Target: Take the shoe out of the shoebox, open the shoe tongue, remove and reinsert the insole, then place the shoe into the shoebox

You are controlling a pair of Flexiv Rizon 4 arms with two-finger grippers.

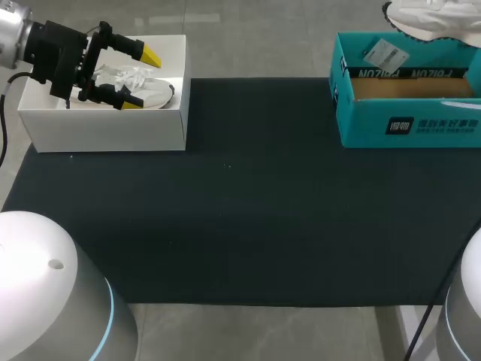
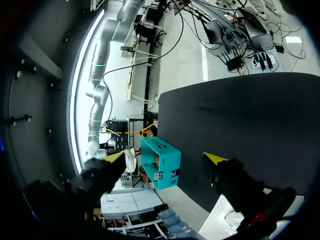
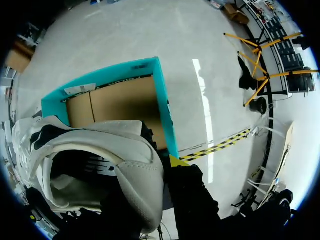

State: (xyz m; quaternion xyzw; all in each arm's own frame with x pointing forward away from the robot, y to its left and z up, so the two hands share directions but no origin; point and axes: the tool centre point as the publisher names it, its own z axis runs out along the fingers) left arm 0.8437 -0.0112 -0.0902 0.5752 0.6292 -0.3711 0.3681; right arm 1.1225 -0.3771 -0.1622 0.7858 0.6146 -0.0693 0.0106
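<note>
Dark matting covers the tabletop point(image 1: 248, 210). A teal shoebox point(image 1: 406, 124) sits open at its far right corner and a white box point(image 1: 105, 131) at its far left corner. The shoe point(image 1: 428, 19), white with dark trim, hangs above the shoebox's far edge, clear of the cardboard floor.

It looks light, with a soft upper that gives under pressure and a stiffer sole. The firm collar or heel seems the safest place to hold it, leaving the tongue and insole free.

The right gripper point(image 3: 172, 165) grasps the shoe at its opening. One yellow tip shows against the upper and the other finger is hidden by the shoe, so that grasp is my judgement. The left gripper point(image 1: 141, 79) holds nothing, its fingers spread wide above a second shoe point(image 1: 161, 90) lying in the white box.
</note>
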